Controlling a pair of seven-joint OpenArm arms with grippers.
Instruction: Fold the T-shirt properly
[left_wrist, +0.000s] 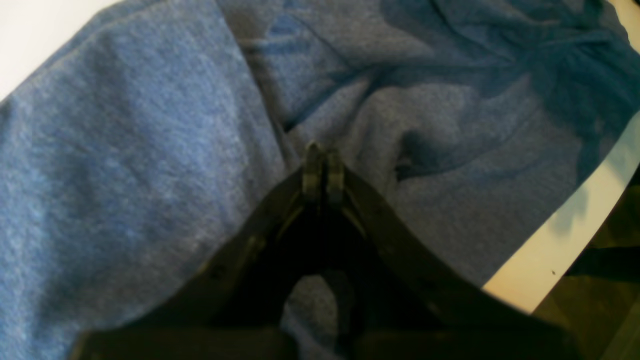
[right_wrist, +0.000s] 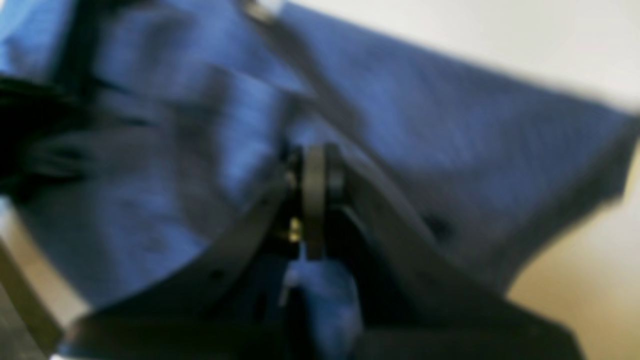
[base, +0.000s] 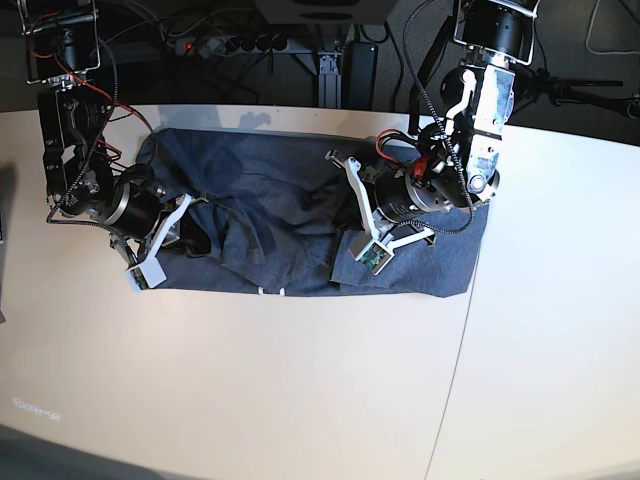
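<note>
Lying: the T-shirt (base: 300, 215) is spread crumpled across the far middle of the white surface (base: 300, 390), partly folded into a wide band
Edges: near hem runs roughly straight along the front; far edge sits close to the surface's back rim; right end of the cloth stops short of a seam line in the surface
Open room: broad bare surface in front of the shirt and off to both sides
Left pincer (left_wrist: 322, 165): clenched, tips pressed together above the cloth
Right pincer (right_wrist: 315, 165): clenched empty above the fabric, view blurred
Around: cables and a power strip (base: 235, 43) behind the back rim
In the way: both arms lie over the shirt, each covering one end
</note>
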